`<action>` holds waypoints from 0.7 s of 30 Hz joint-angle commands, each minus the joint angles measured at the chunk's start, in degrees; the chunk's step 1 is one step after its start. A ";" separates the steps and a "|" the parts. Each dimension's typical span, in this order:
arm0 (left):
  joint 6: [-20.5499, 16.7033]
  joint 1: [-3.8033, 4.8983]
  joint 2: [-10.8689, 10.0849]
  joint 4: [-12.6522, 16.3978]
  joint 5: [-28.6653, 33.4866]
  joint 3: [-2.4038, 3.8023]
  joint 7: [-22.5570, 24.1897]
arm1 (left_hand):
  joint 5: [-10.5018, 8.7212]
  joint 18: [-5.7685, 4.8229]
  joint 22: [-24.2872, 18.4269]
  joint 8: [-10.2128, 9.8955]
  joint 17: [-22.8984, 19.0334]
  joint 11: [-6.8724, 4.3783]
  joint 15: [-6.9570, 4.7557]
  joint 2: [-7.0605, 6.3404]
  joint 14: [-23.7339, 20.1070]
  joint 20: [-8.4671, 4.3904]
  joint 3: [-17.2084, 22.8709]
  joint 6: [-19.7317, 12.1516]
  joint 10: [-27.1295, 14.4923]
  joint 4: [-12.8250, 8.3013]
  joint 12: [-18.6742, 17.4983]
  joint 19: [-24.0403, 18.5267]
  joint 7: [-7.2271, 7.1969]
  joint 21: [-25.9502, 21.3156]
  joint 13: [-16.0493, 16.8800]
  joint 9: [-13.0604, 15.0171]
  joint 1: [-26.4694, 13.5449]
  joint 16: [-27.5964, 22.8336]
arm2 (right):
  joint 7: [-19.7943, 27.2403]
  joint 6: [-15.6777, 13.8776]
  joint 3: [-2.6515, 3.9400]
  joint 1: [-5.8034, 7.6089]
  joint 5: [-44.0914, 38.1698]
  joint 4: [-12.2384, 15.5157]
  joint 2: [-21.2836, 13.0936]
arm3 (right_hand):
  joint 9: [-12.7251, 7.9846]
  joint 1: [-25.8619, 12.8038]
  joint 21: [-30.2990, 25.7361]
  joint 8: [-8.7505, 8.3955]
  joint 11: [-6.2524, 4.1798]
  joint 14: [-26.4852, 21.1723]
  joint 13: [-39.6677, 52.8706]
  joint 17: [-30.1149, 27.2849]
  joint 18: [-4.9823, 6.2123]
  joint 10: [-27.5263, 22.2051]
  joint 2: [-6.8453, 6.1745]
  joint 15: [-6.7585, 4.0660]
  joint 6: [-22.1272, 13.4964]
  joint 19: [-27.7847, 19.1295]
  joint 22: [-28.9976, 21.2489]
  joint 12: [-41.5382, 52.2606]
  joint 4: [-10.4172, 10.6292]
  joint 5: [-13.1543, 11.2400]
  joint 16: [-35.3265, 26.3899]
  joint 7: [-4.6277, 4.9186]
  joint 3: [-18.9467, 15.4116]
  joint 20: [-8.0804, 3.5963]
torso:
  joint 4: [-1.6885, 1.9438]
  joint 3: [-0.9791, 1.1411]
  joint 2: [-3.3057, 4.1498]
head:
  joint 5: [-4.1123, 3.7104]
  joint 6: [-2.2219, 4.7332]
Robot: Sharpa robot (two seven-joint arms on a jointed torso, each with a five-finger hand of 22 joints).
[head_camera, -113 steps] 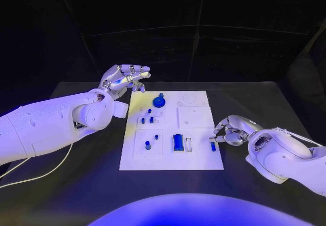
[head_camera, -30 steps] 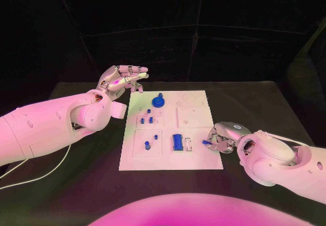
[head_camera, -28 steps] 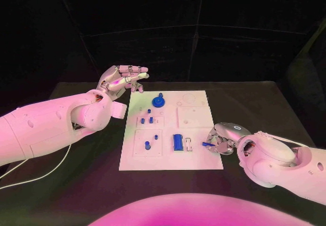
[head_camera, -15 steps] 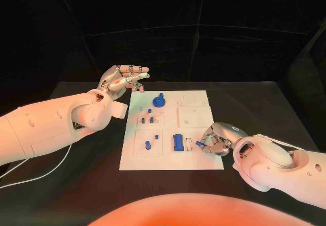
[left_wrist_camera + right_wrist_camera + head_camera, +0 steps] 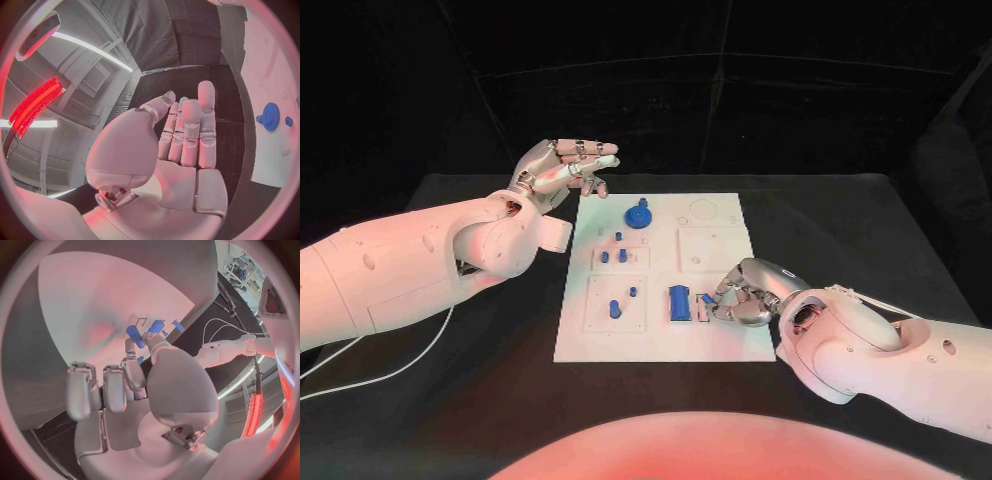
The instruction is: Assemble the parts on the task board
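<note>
Over the white rectangular task board (image 5: 718, 340), at its right side, my right hand (image 5: 744, 296) sits low w/ fingers curled in, pinching a small blue peg-like part (image 5: 710, 298) btwn thumb and a finger. Right wrist view shows same part (image 5: 135, 336) at the fingertips (image 5: 129, 346), other fingers folded beside it. That part is just right of the blue rectangular block part (image 5: 678, 302) standing in the board's lower-middle recess; can't tell if it touches the board.

My left hand (image 5: 564, 168) hangs off the board's far left corner, above the black table (image 5: 444, 380), fingers straight and close together, nothing in it. Left wrist view: palm (image 5: 181, 165) bare, fingers extended toward the board's edge (image 5: 265, 75).

Other parts rel. to board: blue round gear-like part (image 5: 638, 216) at far left area, also seen from left wrist (image 5: 270, 116). Two small blue pegs (image 5: 613, 256) in the mid-left panel. Blue pegs (image 5: 615, 310) in the near-left panel.
</note>
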 commanded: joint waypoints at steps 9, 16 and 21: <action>0.71 0.11 0.07 0.14 0.12 0.05 0.10 | -0.12 0.82 -0.06 0.21 -0.05 -0.21 0.04 0.38 -0.36 0.04 -0.29 -0.02 -0.33 0.06 0.21 0.10 -0.20 -0.24 -0.06 0.00 0.25 -0.23 | -0.73 3.36 0.03 0.10 3.03 -2.46 2.00 | 0.99 -1.69 0.14 0.91 -0.46 4.36 0.52 4.30 -0.81 0.61 0.71 -0.49 1.29 0.94 8.98 0.47 1.08 0.12 0.42 -0.50 -0.92 -0.58 | 0.05 -0.01 0.00 | 0.07 -0.13; 0.80 0.11 0.08 0.15 0.12 0.05 0.00 | -0.12 0.82 -0.06 0.21 -0.05 -0.21 0.04 0.38 -0.36 0.04 -0.29 -0.02 -0.33 0.06 0.21 0.10 -0.20 -0.24 -0.06 0.00 0.25 -0.23 | -0.81 4.52 0.03 0.11 2.79 -3.22 2.93 | 1.69 -2.08 0.14 1.47 -0.79 4.38 -0.24 4.43 -0.82 0.45 1.09 -0.74 1.83 0.96 9.01 -0.66 1.42 -0.63 0.48 -0.91 -1.46 -0.81 | -0.03 0.02 0.01 | 0.19 -0.13; 0.89 0.11 0.11 0.11 0.12 0.05 -0.09 | -0.12 0.82 -0.06 0.21 -0.05 -0.21 0.04 0.38 -0.36 0.04 -0.29 -0.02 -0.33 0.06 0.21 0.10 -0.20 -0.24 -0.06 0.00 0.25 -0.23 | -0.81 4.60 0.03 0.11 2.58 -3.35 3.42 | 2.16 -2.39 0.16 1.84 -0.98 4.42 -0.60 4.61 -0.83 0.49 1.26 -0.91 2.09 0.99 9.04 -1.13 1.69 -1.03 0.57 -1.12 -1.86 -0.97 | 0.00 0.05 -0.02 | 0.26 -0.21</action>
